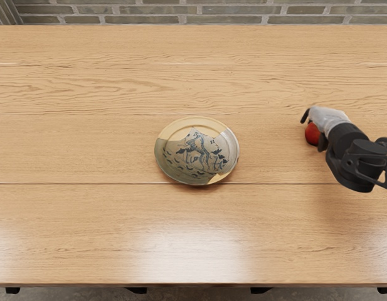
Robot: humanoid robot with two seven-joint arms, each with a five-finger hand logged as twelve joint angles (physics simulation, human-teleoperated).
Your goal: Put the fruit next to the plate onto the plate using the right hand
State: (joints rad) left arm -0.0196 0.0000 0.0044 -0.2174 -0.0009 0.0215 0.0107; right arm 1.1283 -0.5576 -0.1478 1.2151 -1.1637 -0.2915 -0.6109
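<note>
Wooden table [86, 125] fills the view, and near its middle sits the patterned plate [171, 133] with nothing on it, so the task looks barely begun. At three o'clock from the plate, well apart from it, the red fruit [312, 134] appears to lie on the table, half hidden by the right hand [325, 120]. That hand, its arm entering from the right edge, leans down over the fruit from its two o'clock side, seemingly placed for a grasp. Whether it has closed on the fruit, I cannot tell.
</note>
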